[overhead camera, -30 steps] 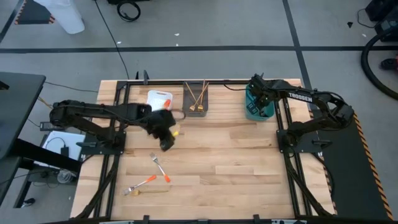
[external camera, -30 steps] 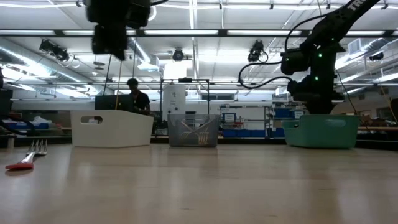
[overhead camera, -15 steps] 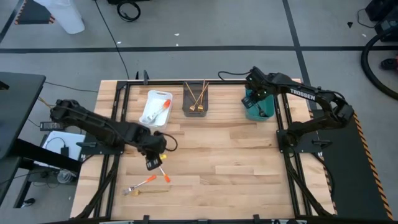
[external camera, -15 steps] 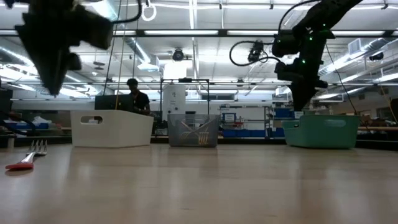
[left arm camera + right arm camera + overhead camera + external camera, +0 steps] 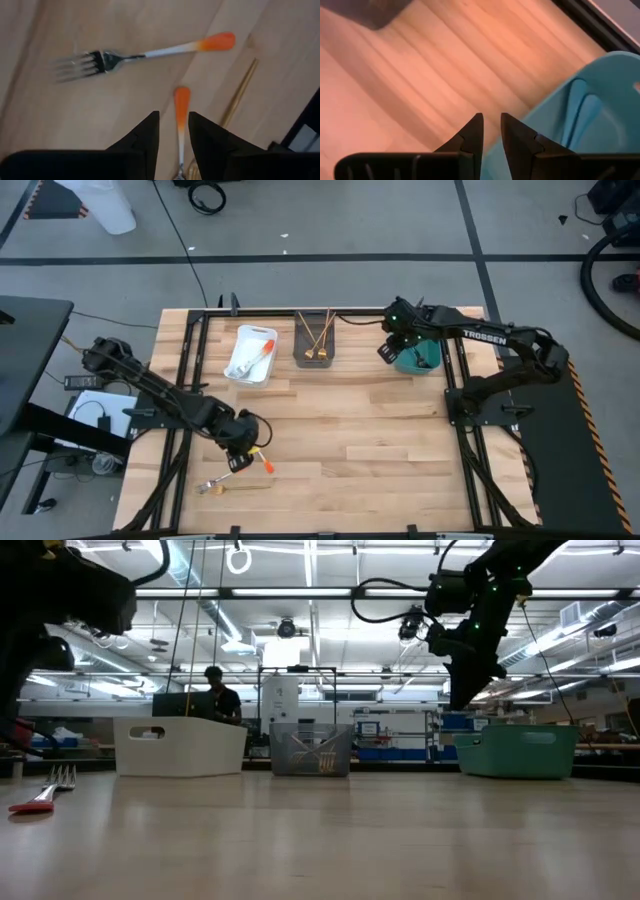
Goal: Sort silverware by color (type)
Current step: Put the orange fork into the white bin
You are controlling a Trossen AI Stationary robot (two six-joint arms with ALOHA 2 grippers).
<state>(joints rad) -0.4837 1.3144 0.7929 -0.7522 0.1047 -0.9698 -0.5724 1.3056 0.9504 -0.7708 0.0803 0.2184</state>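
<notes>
orange forks (image 5: 150,50) (image 5: 181,115): two, flat, near-left table | gold utensil (image 5: 239,95): beside them | orange one (image 5: 262,348): white bin | gold trio (image 5: 318,335): grey bin | blue, probably handles (image 5: 582,107): teal bin

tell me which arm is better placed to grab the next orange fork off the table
Left. The left gripper hangs right over the loose silverware, its fingers open astride an orange-handled utensil, with an orange-handled fork just beyond. The right gripper is far off at the teal bin.
</notes>
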